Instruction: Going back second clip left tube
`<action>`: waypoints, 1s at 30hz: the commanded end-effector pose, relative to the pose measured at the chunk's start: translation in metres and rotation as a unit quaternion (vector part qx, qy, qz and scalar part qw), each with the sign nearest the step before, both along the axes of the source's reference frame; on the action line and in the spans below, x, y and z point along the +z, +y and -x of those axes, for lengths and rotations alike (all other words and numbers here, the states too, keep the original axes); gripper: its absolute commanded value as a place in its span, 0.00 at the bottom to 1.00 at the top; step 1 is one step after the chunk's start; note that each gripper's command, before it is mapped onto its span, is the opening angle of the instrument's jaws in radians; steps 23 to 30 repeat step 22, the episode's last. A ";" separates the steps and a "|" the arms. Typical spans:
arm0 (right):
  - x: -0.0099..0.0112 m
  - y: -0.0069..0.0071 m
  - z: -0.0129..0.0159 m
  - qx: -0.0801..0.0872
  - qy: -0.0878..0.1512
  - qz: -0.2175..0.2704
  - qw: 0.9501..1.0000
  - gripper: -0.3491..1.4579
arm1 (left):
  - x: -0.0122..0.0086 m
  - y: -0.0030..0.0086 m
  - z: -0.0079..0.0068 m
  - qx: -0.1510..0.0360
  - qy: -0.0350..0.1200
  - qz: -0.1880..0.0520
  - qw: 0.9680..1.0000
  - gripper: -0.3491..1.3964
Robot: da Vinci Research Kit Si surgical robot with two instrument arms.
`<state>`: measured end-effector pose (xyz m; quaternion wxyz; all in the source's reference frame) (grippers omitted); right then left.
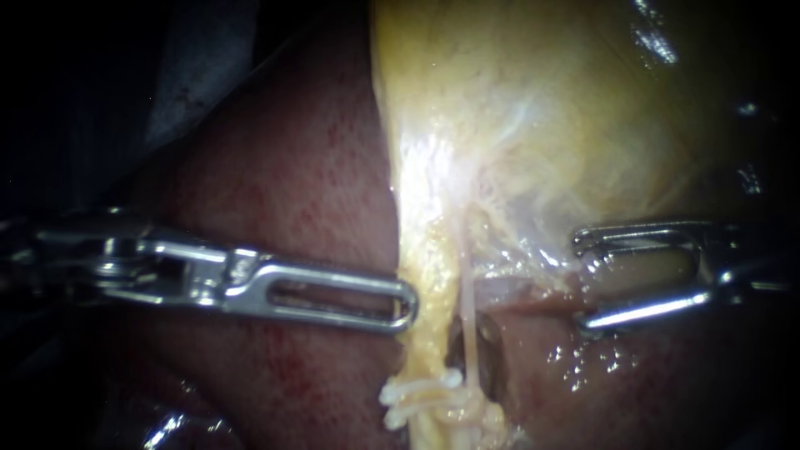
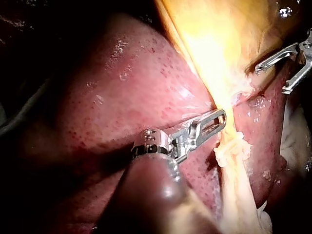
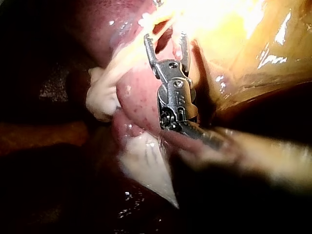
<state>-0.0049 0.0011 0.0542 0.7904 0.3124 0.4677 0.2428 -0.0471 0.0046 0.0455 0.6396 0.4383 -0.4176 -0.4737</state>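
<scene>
Pale stringy tissue bunches into a knot (image 1: 433,404) at lower centre. From it a thin tube (image 1: 469,308) climbs, soft, slick and easily torn, best taken on its bare stretch. No clip shows plainly. At mid-left the left instrument (image 1: 406,302), jaws together and empty, touches the yellow strand (image 1: 421,250). At mid-right the right instrument (image 1: 580,282) stands wide apart, gripping nothing, and all three views show that gap. The gallbladder (image 1: 542,100) lies beyond.

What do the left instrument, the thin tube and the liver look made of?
By look: left instrument is likely polished steel, given its bright mirror glints and crisp slotted edges. The thin tube looks like soft wet tissue, pale cream and perhaps slightly translucent. The liver is soft, moist tissue, dark red with fine speckling.
</scene>
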 end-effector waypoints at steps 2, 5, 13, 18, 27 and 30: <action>0.0000 0.0000 0.0000 0.000 0.000 0.000 1.000 0.52 | 0.0003 0.0002 0.0003 0.001 0.002 0.001 1.000 0.00; 0.0000 -0.0001 0.0000 0.000 0.000 0.000 1.000 0.52 | 0.0005 0.0006 0.0004 0.001 0.002 0.001 1.000 0.00; -0.0002 -0.0001 0.0000 0.000 0.000 0.000 1.000 0.52 | 0.0008 0.0009 0.0001 0.002 0.001 0.001 1.000 0.00; -0.0002 -0.0001 0.0000 0.000 0.000 0.000 1.000 0.52 | 0.0008 0.0009 0.0001 0.002 0.001 0.001 1.000 0.00; -0.0004 -0.0001 0.0000 -0.001 0.001 0.002 1.000 0.52 | 0.0007 0.0009 0.0000 0.002 0.001 0.001 1.000 0.00; -0.0004 -0.0001 0.0000 -0.001 0.001 0.002 1.000 0.52 | 0.0007 0.0009 0.0000 0.002 0.001 0.001 1.000 0.00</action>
